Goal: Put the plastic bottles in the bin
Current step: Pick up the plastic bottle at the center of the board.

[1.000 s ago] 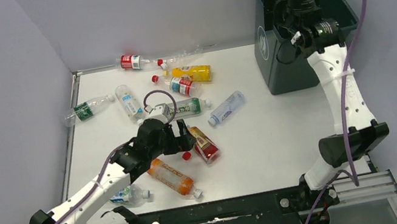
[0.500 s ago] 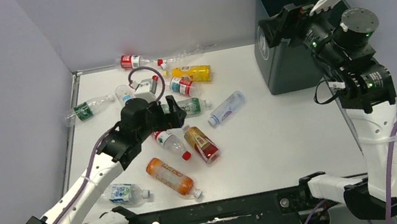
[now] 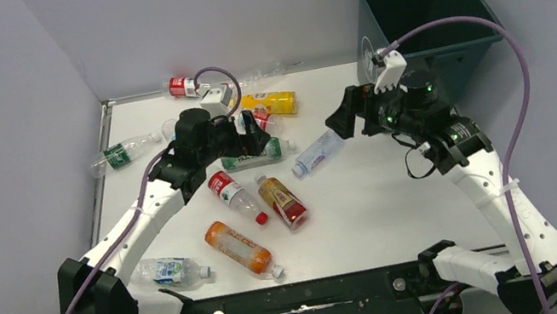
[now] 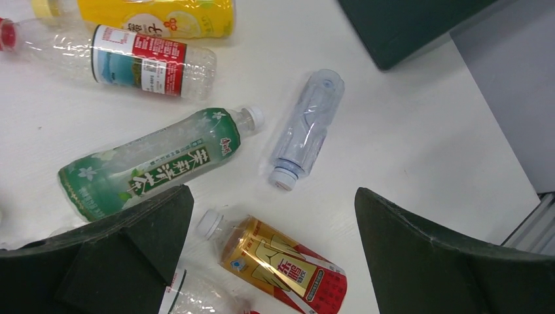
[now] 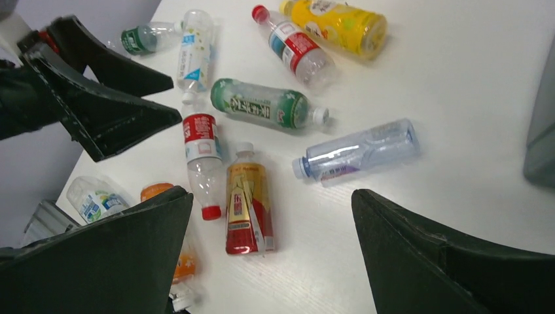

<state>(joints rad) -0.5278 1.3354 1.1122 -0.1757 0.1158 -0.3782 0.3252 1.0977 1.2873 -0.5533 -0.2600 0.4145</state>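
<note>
Several plastic bottles lie on the white table. My left gripper (image 3: pixel 250 132) is open and empty above the green tea bottle (image 3: pixel 253 157) (image 4: pixel 150 167). In the left wrist view the gripper (image 4: pixel 275 196) hangs over the table between the clear blue-tinted bottle (image 4: pixel 307 131) and the gold-and-red bottle (image 4: pixel 281 261). My right gripper (image 3: pixel 344 117) (image 5: pixel 271 196) is open and empty, just right of and above the clear bottle (image 3: pixel 317 152) (image 5: pixel 360 154). The dark green bin (image 3: pixel 418 11) stands at the far right.
Other bottles: red-label at the back (image 3: pixel 180 86), yellow (image 3: pixel 270 103), green-label at the left edge (image 3: pixel 119 155), red-label clear (image 3: pixel 232 195), gold-and-red (image 3: pixel 283 201), orange (image 3: pixel 239 248), blue-label near the front left (image 3: pixel 166 272). Grey walls enclose the table.
My left gripper moved from the red-label clear bottle toward the back, over the green tea bottle. My right arm swung from over the bin down and left toward the clear bottle.
</note>
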